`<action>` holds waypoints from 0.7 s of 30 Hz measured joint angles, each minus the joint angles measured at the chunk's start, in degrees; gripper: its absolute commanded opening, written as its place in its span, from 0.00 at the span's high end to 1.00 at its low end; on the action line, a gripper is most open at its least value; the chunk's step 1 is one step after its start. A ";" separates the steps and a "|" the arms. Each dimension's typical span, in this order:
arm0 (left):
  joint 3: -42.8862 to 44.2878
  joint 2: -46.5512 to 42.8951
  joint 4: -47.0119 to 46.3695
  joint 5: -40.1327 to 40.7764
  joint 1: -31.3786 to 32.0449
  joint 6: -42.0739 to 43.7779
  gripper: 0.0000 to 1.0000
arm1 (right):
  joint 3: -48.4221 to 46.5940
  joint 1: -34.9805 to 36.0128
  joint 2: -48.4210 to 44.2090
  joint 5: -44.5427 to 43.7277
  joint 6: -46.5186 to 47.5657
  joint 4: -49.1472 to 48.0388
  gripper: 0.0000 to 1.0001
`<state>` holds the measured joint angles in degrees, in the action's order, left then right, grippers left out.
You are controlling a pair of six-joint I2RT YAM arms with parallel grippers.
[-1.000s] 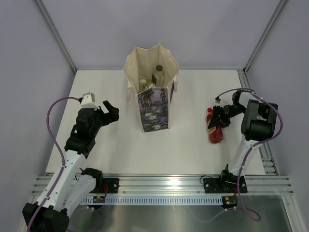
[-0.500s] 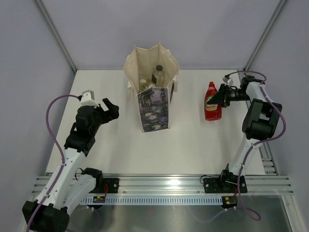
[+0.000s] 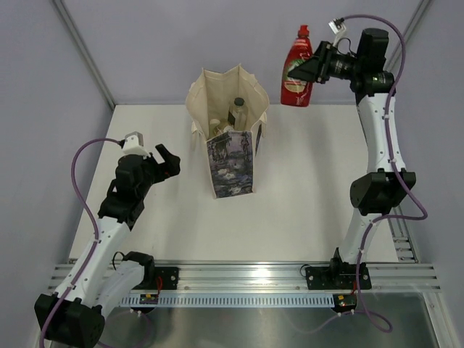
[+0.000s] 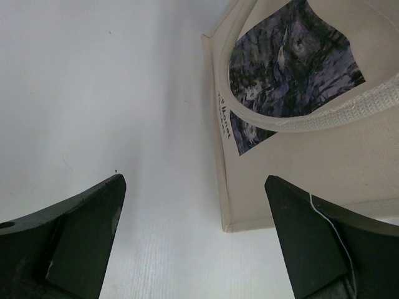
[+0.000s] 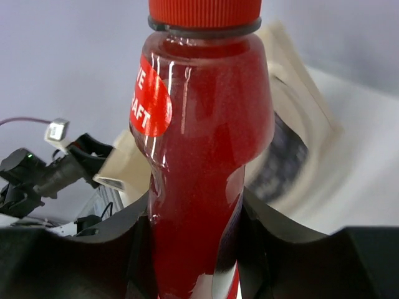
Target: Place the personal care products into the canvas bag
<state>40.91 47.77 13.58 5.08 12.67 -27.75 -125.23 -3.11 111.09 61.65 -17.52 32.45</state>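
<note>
Item: flat red plastic bottle (image 3: 296,72) with a ribbed red cap, translucent walls and a red filling.
Position: it is hanging upright in the air at about 1 o'clock from the bag. It is over the far edge of the white table (image 3: 304,188) and well apart from the bag's mouth.
Holder: the right gripper (image 3: 307,67) is pinching the bottle around its body below the shoulder. Its fingers (image 5: 265,227) are pressing on opposite sides, and the cap is pointing up.
Destination: tall beige canvas bag (image 3: 230,163) with a dark purple-green print. It is standing upright toward 12 o'clock of the table, its mouth gaping open.
Already in the bag: a dark-capped bottle (image 3: 238,104) and pale containers (image 3: 217,129) are showing, too small to name further.
Idle arm: the left gripper (image 3: 167,165) is hovering near the bag at its 9 o'clock. Its fingers are spread wide with nothing between them.
Handling, bottle: probably rigid, smooth and somewhat slippery, and moderately heavy since it looks full. A hold across the body, as now, seems sound, and breakage looks unlikely.
Handling, bag: soft cloth, so the walls are likely to fold or tip if the bottle catches the rim.
Next move, judged: carrying the bottle toward 7 o'clock until it is over the mouth, then lowering it clear of the rim.
</note>
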 measured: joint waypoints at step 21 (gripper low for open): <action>0.00 -4.04 0.96 -0.13 -0.31 -0.79 0.01 | -18.10 28.52 14.67 -18.73 11.32 2.34 1.00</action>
<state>40.91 43.72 14.55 4.95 12.36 -28.53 -143.33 25.41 125.75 42.92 -6.20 34.79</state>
